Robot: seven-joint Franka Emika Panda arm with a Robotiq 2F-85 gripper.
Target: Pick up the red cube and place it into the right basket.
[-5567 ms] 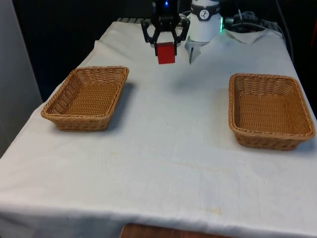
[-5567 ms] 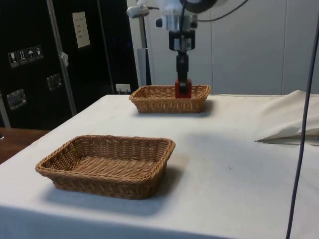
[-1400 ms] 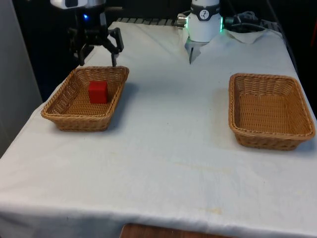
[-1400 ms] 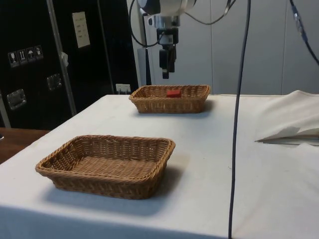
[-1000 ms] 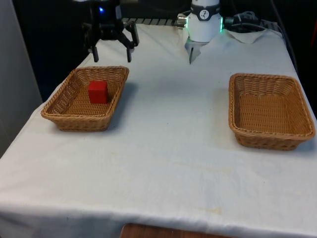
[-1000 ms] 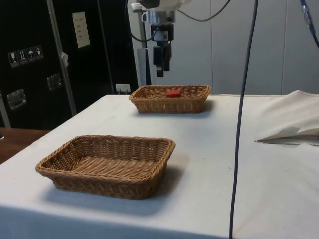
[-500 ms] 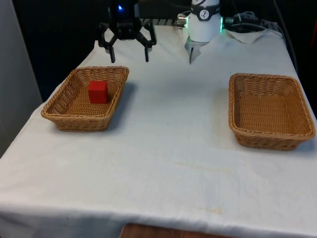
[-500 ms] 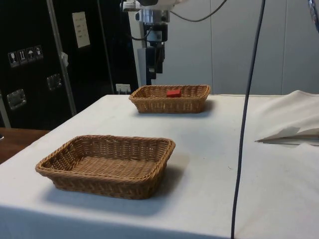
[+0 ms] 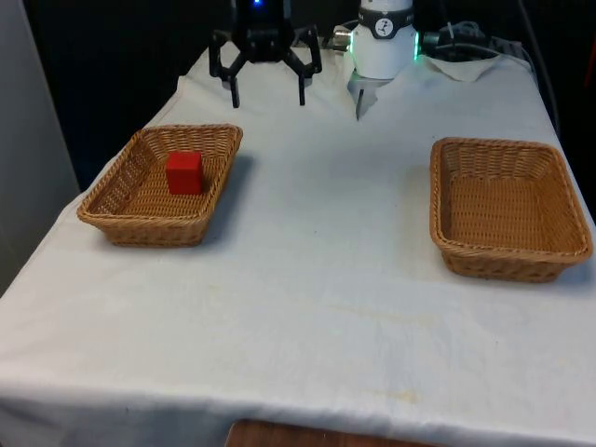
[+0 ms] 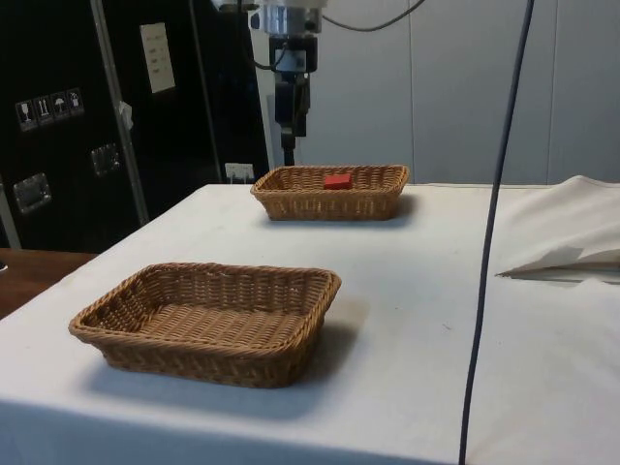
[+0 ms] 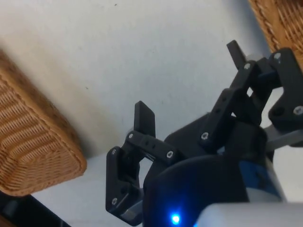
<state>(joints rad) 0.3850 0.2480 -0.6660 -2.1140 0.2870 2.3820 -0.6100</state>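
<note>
The tool hangs above the middle of the counter with its two fingers spread wide apart and nothing between them. In the side view the tool sits high over the cloth, short of the far basket's rim. The wrist view shows the tool over bare white cloth, with wicker edges at two corners of the picture.

The red cube lies apart from the tool, lower down and toward the front view's left, resting inside the basket on that side. From the side the red cube shows just above the wicker wall of that basket, seemingly flat on its floor.

The other basket, on the front view's right, holds nothing; in the side view it is the near basket.
</note>
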